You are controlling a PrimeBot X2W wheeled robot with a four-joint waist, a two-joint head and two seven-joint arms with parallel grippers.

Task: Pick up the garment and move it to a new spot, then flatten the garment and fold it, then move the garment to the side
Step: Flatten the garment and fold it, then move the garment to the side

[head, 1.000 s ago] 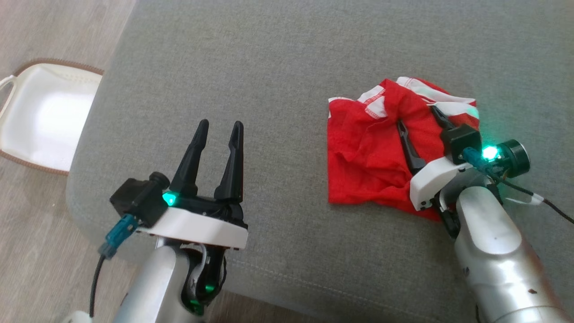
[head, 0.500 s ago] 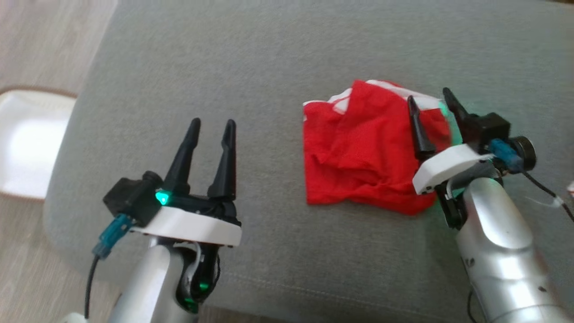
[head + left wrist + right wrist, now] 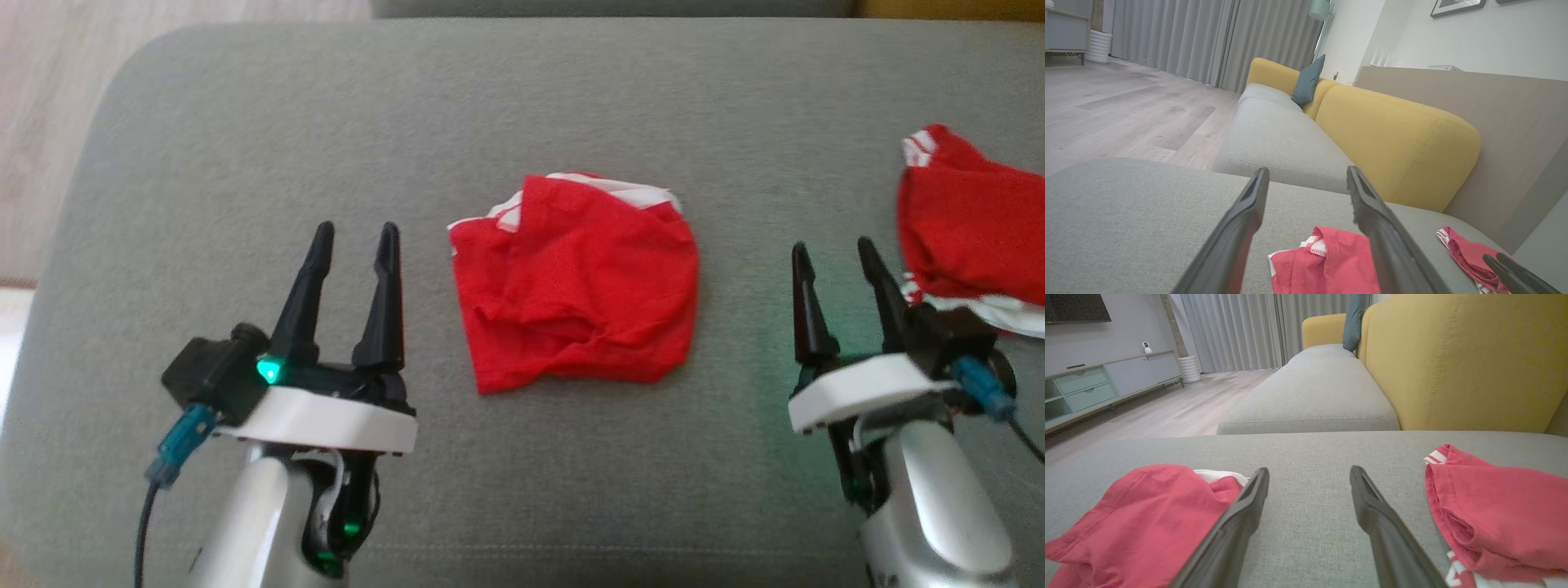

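Observation:
The garment [image 3: 571,286] is a red piece with white trim, lying crumpled and roughly folded in the middle of the grey cushion [image 3: 245,122]. My left gripper [image 3: 357,231] stands open just left of it, apart from the cloth. My right gripper [image 3: 831,247] stands open to its right, also clear of it. In the left wrist view the garment [image 3: 1331,261] lies low between the open fingers of the left gripper [image 3: 1307,173]. The right wrist view has the garment [image 3: 1139,522] left of the open right gripper [image 3: 1309,473], with bare cushion between the fingers.
A second red and white garment [image 3: 971,229] lies at the cushion's right edge, close to my right gripper, and appears at the right [image 3: 1494,506] in the right wrist view. A yellow backrest [image 3: 1396,143] rises behind. Wooden floor [image 3: 41,122] lies beyond the cushion's left edge.
The head camera has turned right, so only a sliver of the white basket still shows at the left edge. My right gripper has drawn back off the garment to its right side, staying open. The garment lies where it was.

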